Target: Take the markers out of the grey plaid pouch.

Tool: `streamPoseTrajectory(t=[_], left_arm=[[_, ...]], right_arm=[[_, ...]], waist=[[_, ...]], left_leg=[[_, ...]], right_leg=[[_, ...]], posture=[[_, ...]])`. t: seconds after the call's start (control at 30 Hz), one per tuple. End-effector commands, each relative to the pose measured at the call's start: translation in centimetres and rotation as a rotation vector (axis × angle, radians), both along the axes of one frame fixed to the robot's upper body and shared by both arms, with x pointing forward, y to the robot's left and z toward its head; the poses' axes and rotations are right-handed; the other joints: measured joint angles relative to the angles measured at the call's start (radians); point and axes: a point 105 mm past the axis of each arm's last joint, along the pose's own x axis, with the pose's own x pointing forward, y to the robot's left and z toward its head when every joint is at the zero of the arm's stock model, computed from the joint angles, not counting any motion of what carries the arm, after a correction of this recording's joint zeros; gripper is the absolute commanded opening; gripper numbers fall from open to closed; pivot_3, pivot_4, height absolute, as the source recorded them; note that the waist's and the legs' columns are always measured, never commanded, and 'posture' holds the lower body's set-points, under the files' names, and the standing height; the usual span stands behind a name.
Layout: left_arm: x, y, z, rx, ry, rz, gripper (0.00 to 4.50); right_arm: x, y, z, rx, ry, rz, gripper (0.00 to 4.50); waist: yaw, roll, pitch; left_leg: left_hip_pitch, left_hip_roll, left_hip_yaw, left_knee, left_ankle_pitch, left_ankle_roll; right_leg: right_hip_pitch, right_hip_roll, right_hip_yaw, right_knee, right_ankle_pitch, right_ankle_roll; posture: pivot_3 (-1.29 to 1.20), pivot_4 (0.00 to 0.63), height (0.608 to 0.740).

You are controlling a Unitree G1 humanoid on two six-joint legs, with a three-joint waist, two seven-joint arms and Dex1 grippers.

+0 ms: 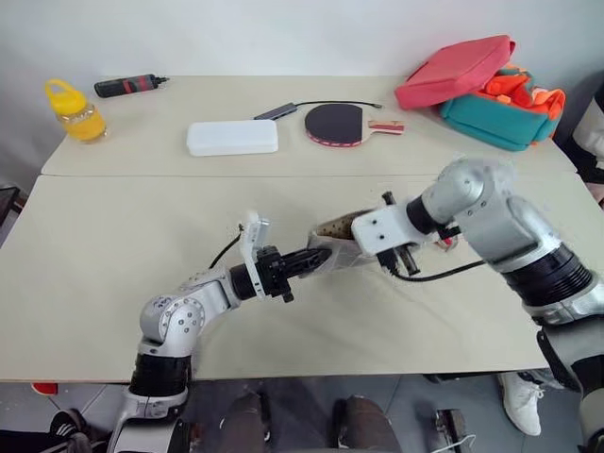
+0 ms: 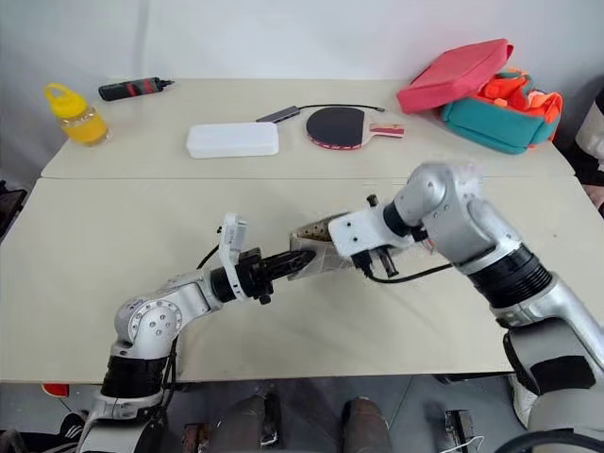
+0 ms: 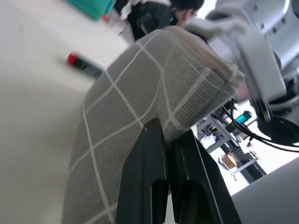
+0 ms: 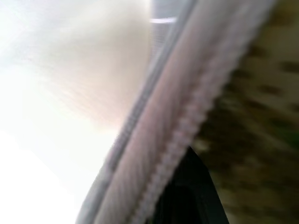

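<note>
Jaws of my left gripper point(image 1: 311, 260) pinch the grey plaid pouch point(image 3: 140, 116) mid-worktop point(image 1: 113, 245); my right gripper's point(image 2: 326, 247) jaws are pressed together at its open mouth.

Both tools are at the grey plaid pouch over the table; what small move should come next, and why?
Probably a short dip of the right tool deeper into the grey plaid pouch to feel for a marker. The left tool is shut on the pouch's fabric, holding it off the table, and the right wrist view shows the open zip edge with the lining right beside its finger.
</note>
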Motion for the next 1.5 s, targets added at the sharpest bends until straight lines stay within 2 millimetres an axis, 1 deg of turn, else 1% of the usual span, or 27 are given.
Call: streamPoseTrajectory(t=[0.03,0.1,0.2,0.23,0.27,0.3,0.33,0.37,0.47,0.63,0.73,0.9,0.97,1.03,1.1,1.17,1.23,1.3,1.37,1.43,1.5], left_arm=[[0.2,0.4,0.2,-0.038,-0.011,0.023,0.00],[0.4,0.6,-0.4,-0.036,-0.003,0.039,0.00],[0.7,0.7,-0.7,-0.054,0.006,0.056,0.00],[0.7,0.7,-0.8,-0.052,0.002,0.056,0.00],[0.7,0.7,-0.9,-0.051,0.006,0.057,0.00],[0.7,0.7,-0.9,-0.055,0.009,0.057,0.00],[0.7,0.7,-1.0,-0.056,0.011,0.057,0.00],[0.7,0.7,-1.0,-0.055,0.011,0.058,0.00],[0.7,0.9,-1.3,-0.040,0.006,0.062,0.00],[0.7,0.8,-1.1,-0.053,0.006,0.056,0.00],[0.3,0.6,-0.7,-0.093,0.031,0.023,0.00],[-0.8,0.1,0.7,-0.190,0.097,-0.067,0.00],[-1.1,0.0,1.3,-0.231,0.125,-0.091,0.00],[-1.0,0.1,1.4,-0.250,0.151,-0.100,0.00],[-0.9,0.3,1.0,-0.261,0.193,-0.099,0.00],[-0.9,0.2,-0.1,-0.186,0.182,-0.087,0.00],[-0.7,0.4,-1.0,-0.135,0.148,-0.052,0.00],[0.2,1.1,-1.5,-0.164,0.154,0.012,0.00],[1.2,2.0,-2.3,-0.179,0.155,0.082,0.00],[1.6,2.7,-2.7,-0.205,0.164,0.117,0.00],[2.6,3.7,-2.9,-0.222,0.161,0.192,0.00]], right_arm=[[2.1,0.2,0.4,0.013,-0.103,-0.048,0.06],[2.7,0.4,0.3,0.017,-0.121,-0.060,0.06],[2.8,1.1,0.4,0.044,-0.118,-0.055,0.06],[2.7,1.3,0.3,0.051,-0.109,-0.057,0.32],[2.6,1.4,0.2,0.053,-0.097,-0.059,0.40],[2.5,1.3,0.0,0.050,-0.088,-0.059,0.59],[2.4,1.3,-0.1,0.050,-0.086,-0.060,0.89],[2.4,1.3,0.1,0.056,-0.089,-0.060,1.07],[2.8,1.7,1.2,0.080,-0.140,-0.044,1.96],[2.7,2.1,2.8,0.132,-0.140,-0.045,1.96],[2.4,2.3,4.4,0.158,-0.144,-0.045,1.96],[1.1,1.9,7.0,0.191,-0.116,-0.033,1.96],[0.5,1.7,7.4,0.187,-0.092,-0.027,1.96],[0.1,1.4,7.1,0.146,-0.078,-0.024,1.96],[-0.5,1.4,6.7,0.126,-0.038,-0.018,1.96],[-0.4,1.5,6.4,0.112,-0.031,-0.027,1.96],[0.5,1.0,4.8,0.040,-0.052,-0.055,1.96],[0.8,1.1,3.2,0.008,-0.031,-0.070,1.96],[1.3,1.1,1.8,-0.025,-0.046,-0.070,1.96],[2.0,0.9,0.9,-0.039,-0.056,-0.094,1.96],[2.9,1.8,1.1,0.027,-0.069,-0.119,1.96]], waist=[[-0.004,0.000,0.000],[-0.009,0.000,0.000],[-0.018,0.000,0.000],[-0.019,0.000,0.000],[-0.019,0.000,0.000],[-0.019,0.000,0.000],[-0.019,0.000,0.000],[-0.019,0.000,0.000],[-0.021,0.000,0.000],[-0.021,0.000,0.000],[-0.021,0.000,0.000],[-0.019,0.000,0.000],[-0.018,0.000,0.000],[-0.018,0.000,0.000],[-0.019,0.000,0.000],[-0.019,0.000,0.000],[-0.022,0.000,0.000],[-0.021,0.000,0.000],[-0.020,0.000,0.000],[-0.023,0.000,0.000],[-0.025,0.000,0.000]], left_leg=[[0.000,0.000,0.000,0.000,0.000,0.000],[0.000,0.000,0.000,0.001,0.000,0.000],[0.000,0.000,0.000,0.001,0.000,0.000],[0.000,0.000,-0.001,0.001,0.000,0.000],[0.000,0.000,-0.001,0.001,0.000,0.000],[0.000,0.000,-0.001,0.001,0.000,0.000],[0.000,0.000,-0.001,0.001,0.000,0.000],[0.000,0.000,-0.001,0.001,0.000,0.000],[0.000,0.000,-0.001,0.001,0.000,0.000],[0.000,0.000,-0.001,0.001,0.000,0.000],[0.000,0.000,-0.001,0.000,0.000,0.000],[0.000,0.000,-0.001,-0.001,0.000,0.000],[0.000,0.000,-0.002,-0.002,0.000,0.000],[0.000,0.000,-0.002,-0.002,0.000,0.000],[0.000,0.000,-0.002,-0.002,0.000,0.000],[0.000,0.000,-0.002,-0.002,0.000,0.000],[0.000,0.000,-0.002,-0.002,0.000,0.000],[0.001,0.000,-0.001,-0.002,0.000,0.000],[0.001,0.000,-0.001,-0.002,0.000,0.000],[0.001,0.000,-0.001,-0.002,0.000,0.000],[0.001,0.000,0.000,-0.002,0.000,0.000]], right_leg=[[0.000,0.000,0.000,0.000,0.000,0.000],[0.000,0.000,0.000,0.001,0.000,0.000],[0.001,0.000,0.000,0.001,0.000,0.000],[0.001,0.000,0.000,0.001,0.000,0.000],[0.001,0.000,0.000,0.001,0.000,0.000],[0.001,0.000,0.000,0.001,0.000,0.000],[0.001,0.000,0.000,0.001,0.000,0.000],[0.001,0.000,0.000,0.001,0.000,0.000],[0.001,0.000,0.000,0.001,0.000,0.000],[0.001,0.000,0.000,0.001,0.000,0.000],[0.001,0.000,0.000,0.001,0.000,0.000],[0.000,0.000,0.000,0.000,0.000,0.000],[0.000,0.000,0.000,0.000,0.000,0.000],[0.000,0.000,0.000,-0.001,0.000,0.000],[0.001,0.000,-0.001,-0.001,0.000,0.000],[0.001,0.000,-0.001,0.000,0.000,0.000],[0.001,0.000,-0.001,0.000,0.000,0.000],[0.000,0.000,0.000,0.000,0.000,0.000],[0.000,0.000,0.000,0.000,0.000,0.000],[0.000,0.000,0.000,0.000,0.000,0.000],[0.000,0.000,0.000,0.000,0.000,0.000]], posture=[[0.00,0.150,0.740],[0.00,0.150,0.740],[0.00,0.150,0.740],[0.00,0.150,0.740],[0.00,0.150,0.740],[0.00,0.150,0.740],[0.00,0.150,0.740],[0.00,0.150,0.740],[0.00,0.150,0.740],[0.00,0.150,0.740],[0.00,0.150,0.740],[0.00,0.150,0.740],[0.00,0.150,0.740],[0.00,0.150,0.740],[0.00,0.150,0.740],[0.00,0.150,0.740],[0.00,0.150,0.740],[0.00,0.150,0.740],[0.00,0.150,0.740],[0.00,0.150,0.740],[0.00,0.150,0.740]])
